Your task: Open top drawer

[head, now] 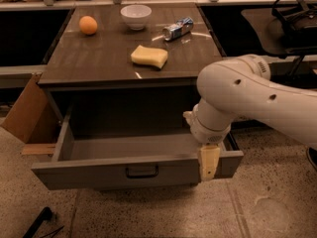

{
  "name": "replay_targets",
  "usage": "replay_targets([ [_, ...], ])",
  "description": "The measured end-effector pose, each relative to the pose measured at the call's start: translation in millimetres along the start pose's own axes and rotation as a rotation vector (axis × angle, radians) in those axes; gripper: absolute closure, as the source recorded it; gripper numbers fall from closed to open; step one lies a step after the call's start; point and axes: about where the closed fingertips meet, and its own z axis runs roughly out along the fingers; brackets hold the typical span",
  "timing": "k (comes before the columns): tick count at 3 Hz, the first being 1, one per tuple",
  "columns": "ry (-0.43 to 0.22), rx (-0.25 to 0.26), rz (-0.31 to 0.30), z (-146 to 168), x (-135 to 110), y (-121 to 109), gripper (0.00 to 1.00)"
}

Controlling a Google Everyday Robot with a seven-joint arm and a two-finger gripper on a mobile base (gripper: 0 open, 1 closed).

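The top drawer is a wide grey box under the dark tabletop. It stands pulled far out and its inside is bare. Its small dark loop handle sits at the middle of the front. My gripper hangs from the white arm at the right part of the drawer front, well to the right of the handle and apart from it. A pale tip of it reaches down over the front panel's top edge. No other drawers show.
On the tabletop are an orange, a white bowl, a tipped can and a yellow sponge. A cardboard box leans at the left of the cabinet. A dark tool lies on the speckled floor.
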Motion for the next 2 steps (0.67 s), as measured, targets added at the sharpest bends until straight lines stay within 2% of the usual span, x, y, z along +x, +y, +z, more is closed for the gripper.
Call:
replay_targets([
  [2, 0.065, 0.173, -0.023, -100, 12, -18, 0.00],
])
